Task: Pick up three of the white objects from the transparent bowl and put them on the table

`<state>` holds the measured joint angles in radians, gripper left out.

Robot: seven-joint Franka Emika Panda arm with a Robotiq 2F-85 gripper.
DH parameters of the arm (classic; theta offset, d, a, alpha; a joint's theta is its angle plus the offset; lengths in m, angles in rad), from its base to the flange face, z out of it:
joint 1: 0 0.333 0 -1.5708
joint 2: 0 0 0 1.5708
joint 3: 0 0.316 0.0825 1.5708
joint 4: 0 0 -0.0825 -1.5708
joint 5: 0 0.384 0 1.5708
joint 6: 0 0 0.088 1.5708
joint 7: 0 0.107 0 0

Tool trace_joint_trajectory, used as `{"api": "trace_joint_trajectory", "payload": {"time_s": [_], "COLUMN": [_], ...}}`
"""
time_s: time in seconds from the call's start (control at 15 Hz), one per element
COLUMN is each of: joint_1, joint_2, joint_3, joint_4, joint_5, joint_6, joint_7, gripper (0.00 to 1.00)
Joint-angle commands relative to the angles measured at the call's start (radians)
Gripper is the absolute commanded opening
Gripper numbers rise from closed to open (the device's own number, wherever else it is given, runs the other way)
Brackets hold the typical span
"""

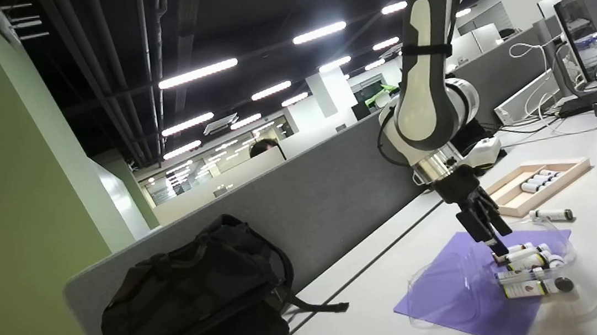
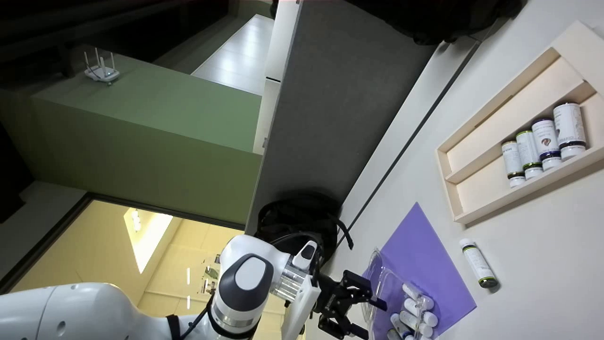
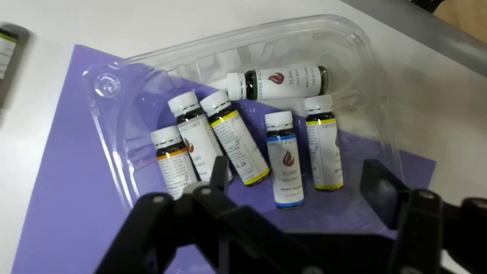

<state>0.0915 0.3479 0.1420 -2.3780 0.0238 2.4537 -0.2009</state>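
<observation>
Jaws wide, empty; prob. best ctr on blue-band btl point(image 3: 286, 169), grip mid-body w/o nudging nbr btls point(image 3: 325, 154) in bowl point(image 3: 243, 35).

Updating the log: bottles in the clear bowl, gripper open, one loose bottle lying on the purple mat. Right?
Not the mat: in an exterior view the loose bottle lies on the table, beside the purple mat. The rest stands: bottles in the clear bowl, gripper open.
</observation>
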Motion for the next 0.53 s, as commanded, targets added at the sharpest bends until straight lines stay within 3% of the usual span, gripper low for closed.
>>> {"api": "trace_joint_trajectory", "payload": {"time_s": [0.0, 0.47], "joint_1": [0.0, 0.035], "joint_2": [0.043, 0.138], "joint_3": [0.001, -0.047], "joint_4": [0.002, 0.026], "joint_5": [-0.013, -0.117], "joint_6": [0.036, 0.112], "joint_7": [0.007, 0.056], "gripper": [1.0, 1.0]}}
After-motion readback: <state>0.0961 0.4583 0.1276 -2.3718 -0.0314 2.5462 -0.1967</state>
